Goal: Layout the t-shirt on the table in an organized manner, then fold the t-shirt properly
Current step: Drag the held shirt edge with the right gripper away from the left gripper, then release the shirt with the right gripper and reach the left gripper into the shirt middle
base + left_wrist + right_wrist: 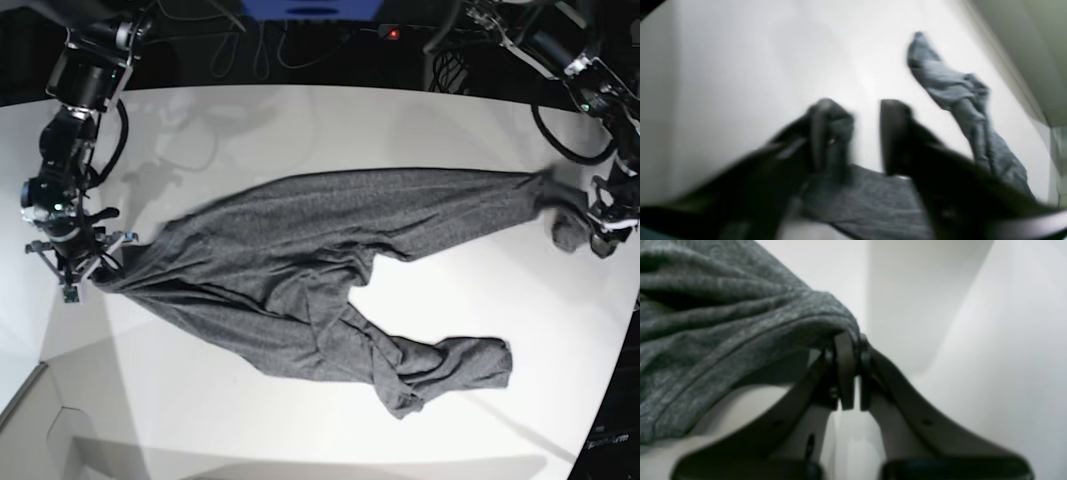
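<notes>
The t-shirt [300, 260] lies stretched across the tabletop [300, 120], long axis running arm to arm. The right gripper [852, 373] pinches one end with fingers nearly closed — the left gripper [865, 133] stands parted, cloth just beneath.

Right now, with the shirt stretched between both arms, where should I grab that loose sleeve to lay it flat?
Take the sleeve at its cuff end, coming from above. The t-shirt is bunched and twisted there, lying free on the table, so pulling the cuff outward should straighten it.
</notes>
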